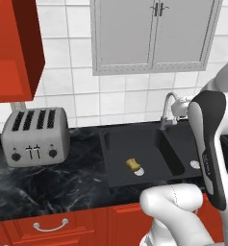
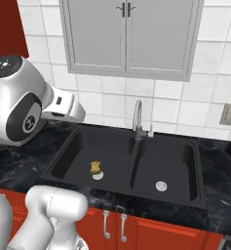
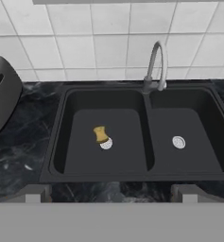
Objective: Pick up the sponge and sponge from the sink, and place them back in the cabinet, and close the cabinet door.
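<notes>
Flanking sink (image 1: 116, 178): toaster (image 1: 35, 136), faucet (image 1: 167, 109).

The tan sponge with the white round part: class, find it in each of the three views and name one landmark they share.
Left base view: the sponge lies low and right of centre, in the sink's left basin.
Right base view: left of centre, same basin.
Hand view: near the middle, same basin.
Shared landmark: the faucet.

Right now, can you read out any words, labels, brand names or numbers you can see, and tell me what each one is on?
No text can be read.
Robot arm: a small vertical marking on its dark link, too blurred to read.
Toaster: knobs and levers on the front, no legible labels.
</notes>
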